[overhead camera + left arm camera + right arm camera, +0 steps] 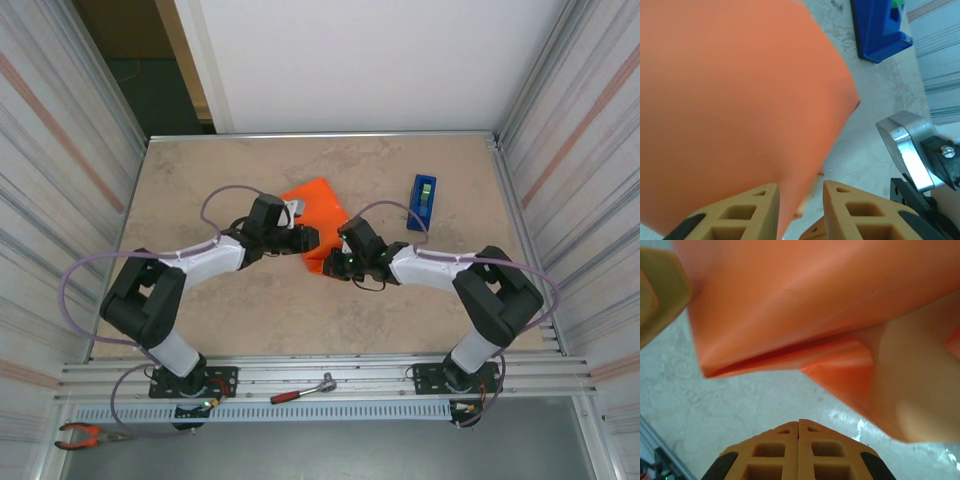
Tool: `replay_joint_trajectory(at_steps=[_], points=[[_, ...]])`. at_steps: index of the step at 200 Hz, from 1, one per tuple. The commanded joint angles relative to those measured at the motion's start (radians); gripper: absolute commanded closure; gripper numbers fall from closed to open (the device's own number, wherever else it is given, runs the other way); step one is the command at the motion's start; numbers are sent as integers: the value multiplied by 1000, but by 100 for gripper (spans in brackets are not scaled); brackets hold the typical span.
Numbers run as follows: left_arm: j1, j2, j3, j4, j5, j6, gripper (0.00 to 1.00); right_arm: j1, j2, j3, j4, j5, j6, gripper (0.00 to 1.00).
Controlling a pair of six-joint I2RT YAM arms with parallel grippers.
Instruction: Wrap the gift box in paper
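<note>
The left jaws sit a little apart around an edge of the big orange paper sheet (730, 110), and the right jaws are pressed together.

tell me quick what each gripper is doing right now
Left gripper: open, jaws apart, with the edge of the paper in the gap.
Right gripper: shut, nothing between its jaws.

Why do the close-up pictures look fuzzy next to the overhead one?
Top view: evenly lit and sharp, the paper crisp-edged. Left wrist view: the paper lies too near the lens, so its edge smears; the blue tape dispenser is soft too. Right wrist view: soft folds, small glints on the table.
</note>
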Motion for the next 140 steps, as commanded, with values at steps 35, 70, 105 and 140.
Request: replay_joint_trajectory(at_steps=[35, 70, 105, 140], points=[[4, 26, 28, 15, -10, 21, 70, 13, 94, -10, 109, 29, 52, 100], [7, 40, 25, 19, -10, 23, 70, 3, 144, -42, 139, 56, 72, 100], [7, 47, 22, 23, -5, 23, 71, -12, 169, -81, 170, 38, 88, 100], [6, 47, 27, 24, 1, 24, 71, -21, 145, -110, 194, 13, 104, 100]])
